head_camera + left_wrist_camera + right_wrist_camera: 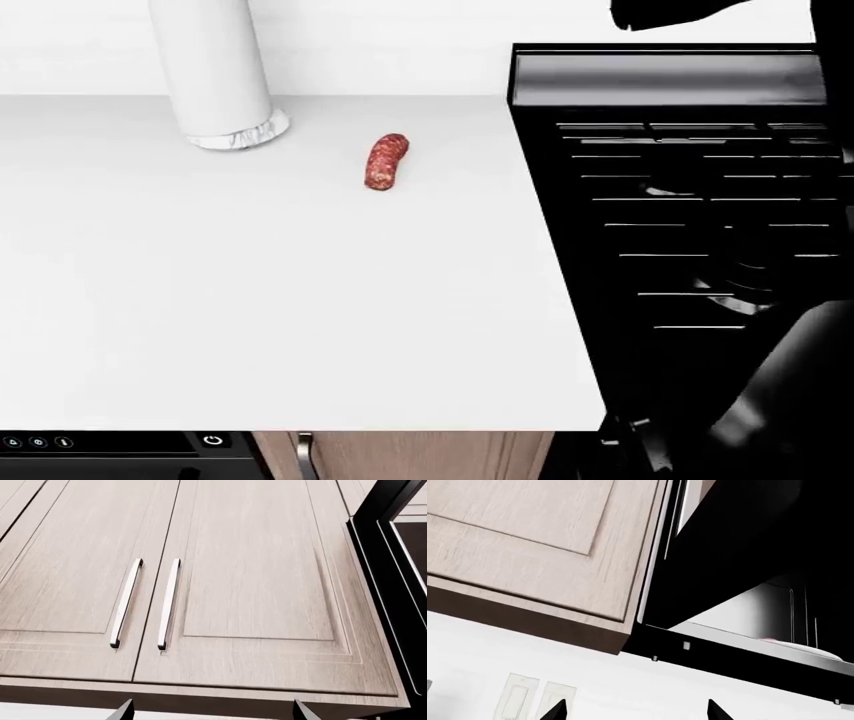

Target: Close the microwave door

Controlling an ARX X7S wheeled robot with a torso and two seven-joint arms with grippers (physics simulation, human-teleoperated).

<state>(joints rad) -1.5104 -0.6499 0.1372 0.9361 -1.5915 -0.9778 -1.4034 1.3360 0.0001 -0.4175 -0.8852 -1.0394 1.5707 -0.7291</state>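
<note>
The black microwave (747, 645) hangs beside the pale wood wall cabinets (527, 540). Its door (727, 545) stands swung outward, and the lit cavity with a glass turntable (810, 651) shows behind it. My right gripper (637, 714) is below and in front of the microwave, open, with nothing between its fingertips (557, 711). In the left wrist view the microwave's dark edge (390, 585) runs along the cabinet doors (253, 580). My left gripper (213, 715) is open below those cabinets, with nothing held. Neither gripper touches the door.
Two cabinet handles (125, 602) sit side by side. Wall switches (527, 697) are on the white backsplash. The head view shows a white counter (267, 300) with a sausage (384, 161) and a paper towel roll (214, 70), and a black stove (694, 220) to the right.
</note>
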